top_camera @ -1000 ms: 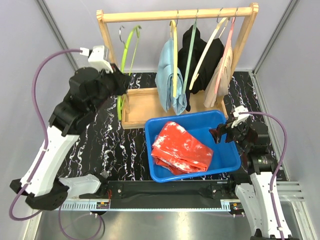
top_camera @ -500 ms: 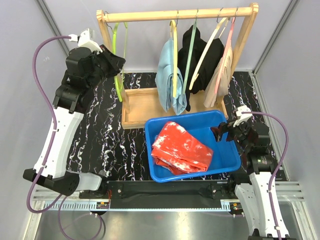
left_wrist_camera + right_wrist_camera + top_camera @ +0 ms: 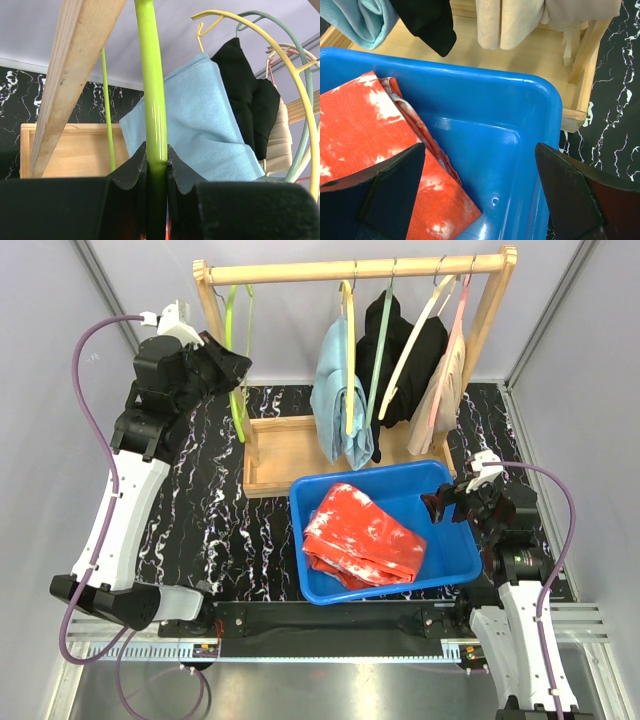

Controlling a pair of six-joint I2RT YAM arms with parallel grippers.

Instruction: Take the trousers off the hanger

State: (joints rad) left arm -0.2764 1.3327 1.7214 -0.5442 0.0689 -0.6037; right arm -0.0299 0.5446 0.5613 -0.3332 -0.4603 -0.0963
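My left gripper [image 3: 228, 368] is shut on a bare lime-green hanger [image 3: 238, 390] that hangs at the left end of the wooden rail [image 3: 350, 269]; its bar runs between my jaws in the left wrist view [image 3: 152, 100]. Light blue trousers [image 3: 340, 400], black trousers [image 3: 395, 350] and beige trousers [image 3: 442, 380] hang on other hangers. The red, white-blotched trousers [image 3: 362, 537] lie folded in the blue bin [image 3: 460, 565]. My right gripper [image 3: 445, 502] is open and empty over the bin's right rim; the red trousers [image 3: 365, 135] show in its view.
The wooden rack has a tray base [image 3: 290, 445] behind the bin and an upright post [image 3: 70, 85] close beside my left gripper. Yellow [image 3: 348, 360], green [image 3: 380, 360], cream and pink hangers carry the hanging trousers. Grey walls stand on both sides.
My left arm has moved the lime-green hanger sideways at the rail's left end, where it now hangs. The right arm has barely moved.
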